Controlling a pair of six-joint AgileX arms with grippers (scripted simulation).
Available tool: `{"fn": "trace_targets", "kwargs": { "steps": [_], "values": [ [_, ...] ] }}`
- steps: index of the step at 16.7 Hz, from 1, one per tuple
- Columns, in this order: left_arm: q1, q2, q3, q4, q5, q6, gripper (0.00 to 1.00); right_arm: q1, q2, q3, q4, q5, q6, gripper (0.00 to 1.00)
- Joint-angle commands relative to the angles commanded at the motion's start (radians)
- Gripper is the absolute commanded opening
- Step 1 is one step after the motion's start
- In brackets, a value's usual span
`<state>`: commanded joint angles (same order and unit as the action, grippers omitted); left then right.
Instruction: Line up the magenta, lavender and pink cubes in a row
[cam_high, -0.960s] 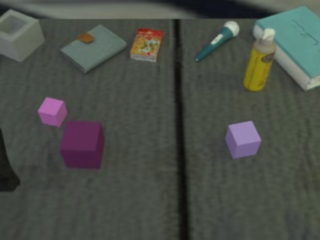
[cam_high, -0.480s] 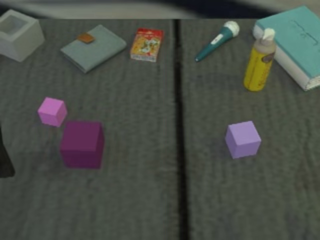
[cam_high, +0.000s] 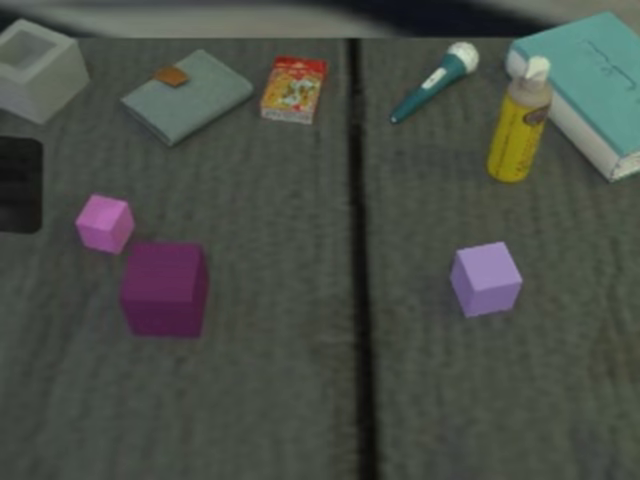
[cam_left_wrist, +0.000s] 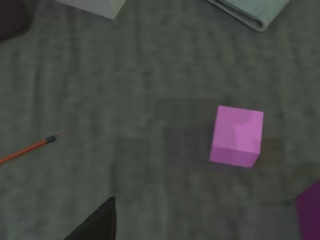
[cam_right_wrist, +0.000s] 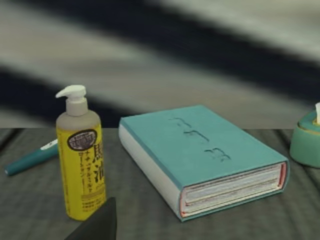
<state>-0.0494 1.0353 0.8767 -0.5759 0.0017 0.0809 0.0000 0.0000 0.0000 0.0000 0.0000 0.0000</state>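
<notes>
Left end effector (cam_high: 20, 185), finger state impossible to tell, hovers at the table's (cam_high: 300, 400) nine o'clock edge beside the pink cube (cam_high: 104, 223), which sits just off the magenta (cam_high: 165, 288) at its eleven o'clock; rigid, probably light, best pinched across opposite flat faces.

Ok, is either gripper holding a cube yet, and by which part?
Nothing is held. The pink cube, magenta cube and lavender cube all sit free on the table, no fingers on them.
</notes>
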Motion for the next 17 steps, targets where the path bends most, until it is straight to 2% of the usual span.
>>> {"fn": "trace_targets", "kwargs": {
  "steps": [5, 10, 14, 17],
  "values": [
    [-0.025, 0.524, 0.413, -0.296, 0.000, 0.042, 1.00, 0.000, 0.000, 0.000, 0.000, 0.000, 0.000, 1.00],
    [-0.045, 0.934, 0.765, -0.522, 0.000, 0.074, 1.00, 0.000, 0.000, 0.000, 0.000, 0.000, 0.000, 1.00],
    [-0.054, 1.126, 0.947, -0.627, 0.001, 0.089, 1.00, 0.000, 0.000, 0.000, 0.000, 0.000, 0.000, 1.00],
    [-0.057, 1.180, 0.998, -0.655, 0.001, 0.094, 1.00, 0.000, 0.000, 0.000, 0.000, 0.000, 0.000, 1.00]
  ]
}}
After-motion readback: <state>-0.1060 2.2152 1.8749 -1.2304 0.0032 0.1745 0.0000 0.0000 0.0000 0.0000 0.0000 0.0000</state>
